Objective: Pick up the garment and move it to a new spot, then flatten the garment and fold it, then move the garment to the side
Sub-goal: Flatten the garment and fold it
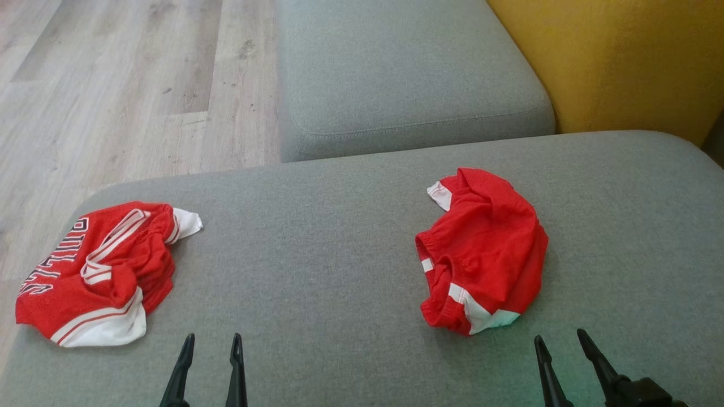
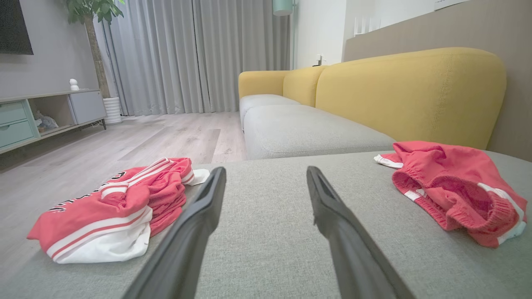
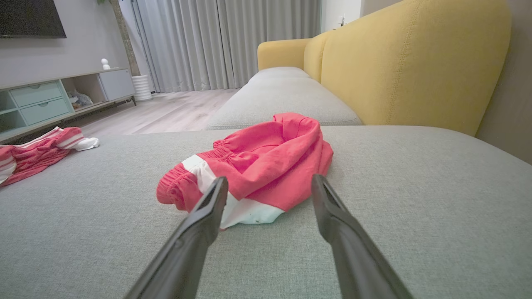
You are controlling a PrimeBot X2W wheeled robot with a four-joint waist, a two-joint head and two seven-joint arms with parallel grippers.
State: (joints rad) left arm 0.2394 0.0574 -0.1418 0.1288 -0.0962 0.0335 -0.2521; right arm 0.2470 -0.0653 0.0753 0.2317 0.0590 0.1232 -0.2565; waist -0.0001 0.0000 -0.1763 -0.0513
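Red knit cloth with white trim lies in two crumpled heaps on a grey, coarsely woven sofa seat (image 1: pixel 317 271). The shorts (image 1: pixel 483 249) sit toward the right as a rounded, puffed mound. Their long axis runs from far to near, and the gathered elastic waistband opens toward the robot's left. A white panel shows at the near end and a small white flap at the far corner. The jersey (image 1: pixel 96 271) lies well apart at the seat's left edge. It is of mesh-like fabric with striped white bands and black-outlined lettering along its left side, and its long axis slants from near-left to far-right.

The right hand (image 1: pixel 559 336) hovers just in front of the shorts' near white hem, its fingers spread and pinching nothing. In the right wrist view the shorts lie just beyond the fingertips. The left hand (image 1: pixel 213 337) is also spread and empty. It points over bare seat, with the jersey off to its left. A smooth yellow backrest (image 1: pixel 622 56) rises beyond, and pale wood floor (image 1: pixel 113 85) lies to the left.
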